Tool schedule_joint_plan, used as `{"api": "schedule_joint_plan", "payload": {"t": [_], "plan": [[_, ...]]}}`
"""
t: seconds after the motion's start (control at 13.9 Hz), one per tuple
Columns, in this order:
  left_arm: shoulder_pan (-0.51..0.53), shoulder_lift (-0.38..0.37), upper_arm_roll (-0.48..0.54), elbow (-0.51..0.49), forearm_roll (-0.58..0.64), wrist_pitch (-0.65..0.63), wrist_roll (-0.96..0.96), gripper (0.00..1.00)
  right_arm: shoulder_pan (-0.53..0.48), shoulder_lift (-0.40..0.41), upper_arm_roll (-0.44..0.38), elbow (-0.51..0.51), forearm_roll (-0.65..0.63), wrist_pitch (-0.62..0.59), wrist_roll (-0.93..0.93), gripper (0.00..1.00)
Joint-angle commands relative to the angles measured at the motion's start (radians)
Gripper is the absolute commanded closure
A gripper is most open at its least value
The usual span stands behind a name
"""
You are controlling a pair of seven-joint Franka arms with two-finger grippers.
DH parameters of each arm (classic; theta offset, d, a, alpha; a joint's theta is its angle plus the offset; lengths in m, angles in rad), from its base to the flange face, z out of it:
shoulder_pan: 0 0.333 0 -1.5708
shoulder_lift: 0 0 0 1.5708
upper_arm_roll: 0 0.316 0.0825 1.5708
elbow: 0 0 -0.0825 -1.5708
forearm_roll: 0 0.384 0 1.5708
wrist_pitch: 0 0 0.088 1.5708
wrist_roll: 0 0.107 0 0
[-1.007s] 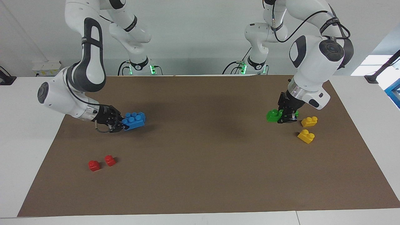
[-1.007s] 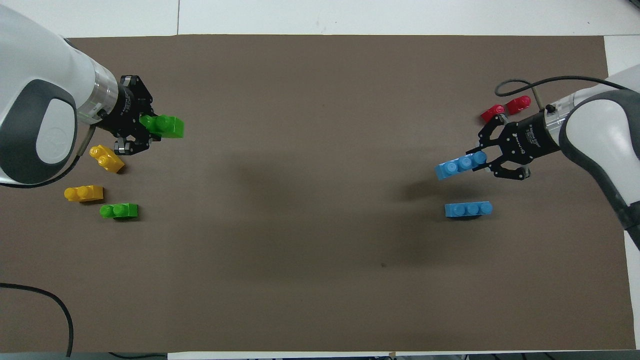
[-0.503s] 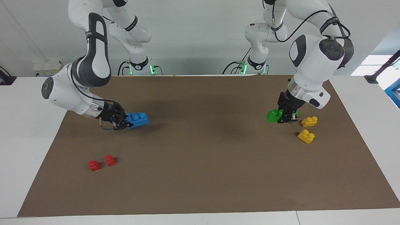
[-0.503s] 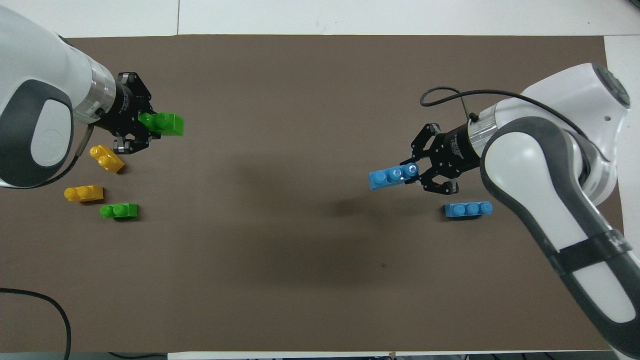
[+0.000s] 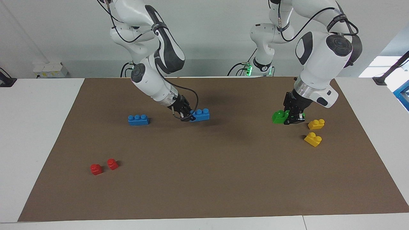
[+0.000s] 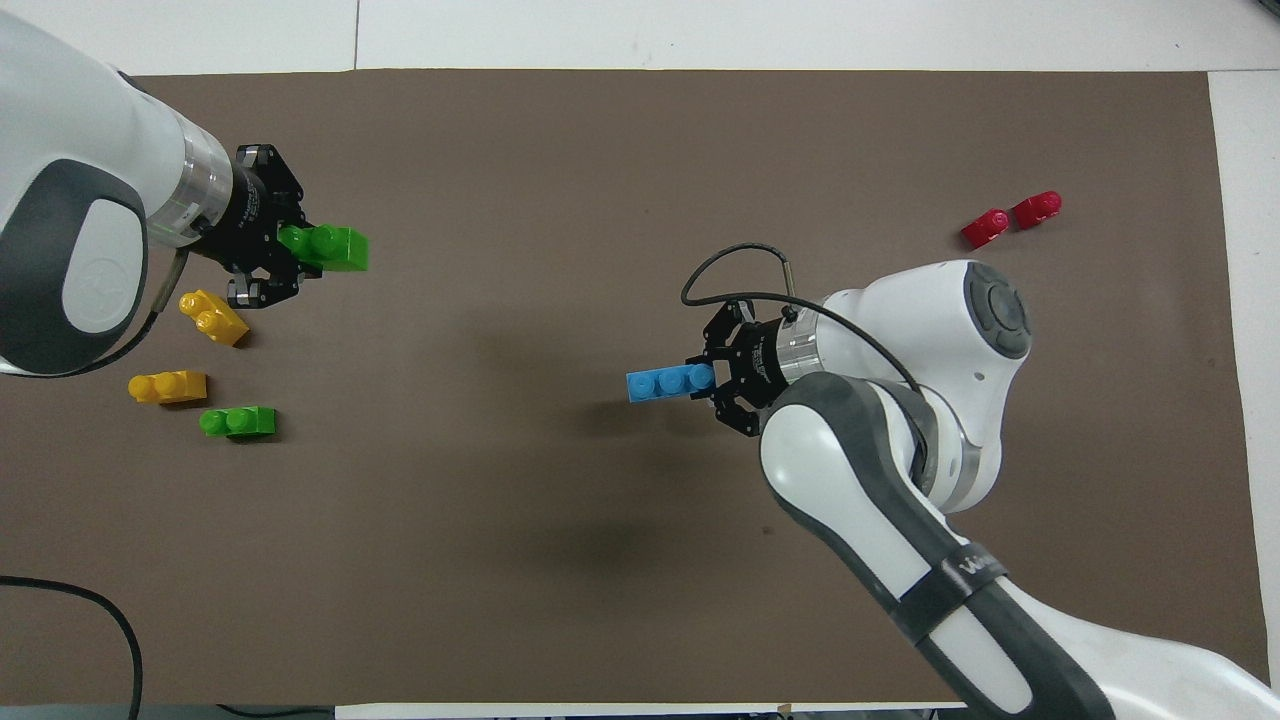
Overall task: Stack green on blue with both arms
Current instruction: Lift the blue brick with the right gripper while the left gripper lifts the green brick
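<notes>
Two small red blocks (image 5: pixel 104 166) sit side by side on the brown mat (image 5: pixel 204 185) near its corner at the right arm's end (the edge farthest from the robots), while two yellow two-stud bricks (image 5: pixel 314 131) lie near the mat's edge at the left arm's end.

One camera is sitting high across the bench (image 5: pixel 25 127), facing the two robots and taking in their bases, the wall and the whole brown mat (image 5: pixel 204 179) from a fair way off. The other is hanging above the robots' own end, looking forward and steeply down, with the arms entering from opposite sides. Both are sharing the mat (image 6: pixel 560 600) and the toy bricks on it, though each is showing them half a turn round from the other.
</notes>
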Motion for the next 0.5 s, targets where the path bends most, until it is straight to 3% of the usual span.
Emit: {"api": "schedule_joint_plan", "payload": {"t": [0.0,0.43], "plan": [[-0.014,-0.016,0.009,-0.007,0.017,-0.009,-0.020,1.00,0.026,-0.003,-0.003,-0.040,0.110,0.064,0.003,1.00],[-0.043,-0.025,0.009,-0.029,0.017,-0.006,-0.023,1.00,0.072,0.059,-0.003,-0.083,0.118,0.173,0.015,1.00]]}}
